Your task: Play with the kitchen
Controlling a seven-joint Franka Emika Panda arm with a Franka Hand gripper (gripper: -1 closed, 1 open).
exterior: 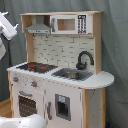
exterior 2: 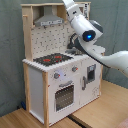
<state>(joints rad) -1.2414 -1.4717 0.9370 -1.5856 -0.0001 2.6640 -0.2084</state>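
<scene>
The kitchen [exterior: 60, 85] [exterior 2: 37, 85] stands upright in both exterior views, white and light wood. It has a red-ringed hob [exterior: 35, 65] [exterior 2: 52, 59], a black faucet [exterior: 84, 59] over the sink [exterior: 72, 75], and an oven door [exterior: 27, 105] [exterior 2: 64, 96]. A grey hood [exterior: 39, 26] [exterior 2: 50, 19] and a microwave [exterior: 67, 24] sit on top. In the second exterior view my white arm [exterior 2: 87, 32] rises in front of the kitchen's upper right and leaves the frame at the top. The gripper [exterior: 6, 26] shows only as a white shape at the first exterior view's left edge, apart from the kitchen.
A grey curtain [exterior: 115, 50] hangs behind the kitchen. The kitchen stands on a wooden surface [exterior 2: 100, 112]. My arm's white base [exterior: 22, 122] fills the first exterior view's lower left corner. Knobs [exterior 2: 56, 76] line the front above the oven.
</scene>
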